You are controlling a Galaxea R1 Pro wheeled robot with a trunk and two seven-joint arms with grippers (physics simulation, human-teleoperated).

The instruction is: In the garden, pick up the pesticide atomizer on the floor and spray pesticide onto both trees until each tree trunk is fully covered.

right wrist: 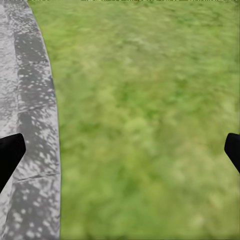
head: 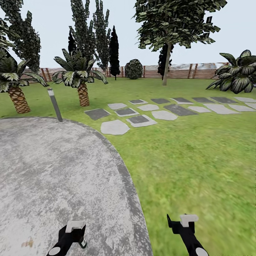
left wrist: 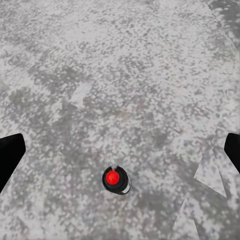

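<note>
The pesticide atomizer stands upright on the grey speckled floor, seen from above as a red top on a dark body. It sits below my left gripper, which hangs open above it without touching. In the head view the left gripper is low over the paving, with a bit of the atomizer peeking beside it. My right gripper is open over the lawn, just past the paving's curved edge. One tall tree with a pale trunk stands far ahead near the fence.
A grey bollard stands at the paving's far edge. Two palms grow left of a path of stepping stones. A reddish slat fence, dark conifers, a round shrub and a broad-leaf plant line the back.
</note>
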